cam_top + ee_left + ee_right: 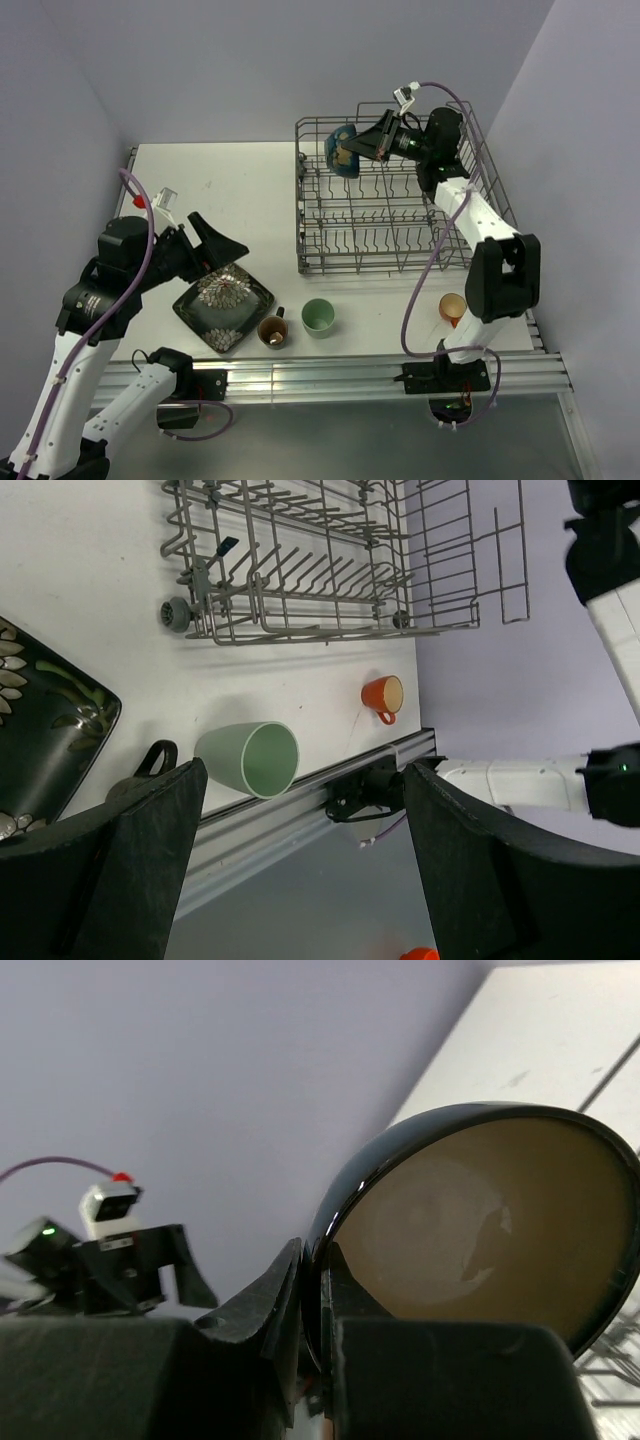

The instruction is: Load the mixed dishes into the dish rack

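Near the front-left corner of the surface (pixel 220 180), the left claw (pixel 224 250) hangs wide open over the dark square plate (pixel 215 312). Along the front edge sit the brown cup (pixel 272 330), the pale green cup (pixel 318 317) and, past a gap, the orange cup (pixel 452 307). Over the far-left corner of the dish rack (pixel 400 235), the right claw (pixel 352 152) pinches the rim of the dark cream-lined bowl (pixel 338 140), held on edge.

Grey wire dish rack (pixel 380 268), dark cream-lined bowl (pixel 341 150) held on edge over its far left corner, leaf-patterned square plate (pixel 222 305), brown cup (pixel 272 331) and pale green cup (pixel 318 317) upright in front, orange cup (pixel 452 308) front right
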Controlling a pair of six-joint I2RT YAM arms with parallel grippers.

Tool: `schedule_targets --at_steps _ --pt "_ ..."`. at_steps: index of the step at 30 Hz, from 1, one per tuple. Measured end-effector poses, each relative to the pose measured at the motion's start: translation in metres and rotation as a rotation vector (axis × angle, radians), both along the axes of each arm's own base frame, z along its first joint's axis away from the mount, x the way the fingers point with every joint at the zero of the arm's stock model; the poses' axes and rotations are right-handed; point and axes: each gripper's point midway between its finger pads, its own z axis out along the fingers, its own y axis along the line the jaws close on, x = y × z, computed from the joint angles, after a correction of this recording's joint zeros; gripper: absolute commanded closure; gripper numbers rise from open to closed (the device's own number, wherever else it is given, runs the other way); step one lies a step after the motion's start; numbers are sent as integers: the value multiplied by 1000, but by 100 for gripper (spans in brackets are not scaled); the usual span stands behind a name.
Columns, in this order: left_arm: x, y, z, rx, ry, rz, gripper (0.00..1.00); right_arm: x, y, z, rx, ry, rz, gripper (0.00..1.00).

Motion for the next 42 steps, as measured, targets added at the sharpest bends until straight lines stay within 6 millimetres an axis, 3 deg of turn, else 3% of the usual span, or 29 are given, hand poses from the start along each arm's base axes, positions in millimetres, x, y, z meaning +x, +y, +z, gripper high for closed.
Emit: schedule_targets --at_steps 7,14,20,30,42 --pt "-6 1 0 3 -22 -20 13 18 -12 -12 96 76 92 100" --pt "-11 1 -1 -2 -32 -26 13 37 -52 -4 130 59 36 100" --pt "-11 1 -7 0 -18 -29 13 64 -78 -21 141 91 -32 100" --pt "-8 -1 -4 -5 -32 -30 13 97 -80 -75 154 219 -72 100" --pt "-5 -1 -7 0 -18 -30 13 114 -82 -100 152 254 -97 100"
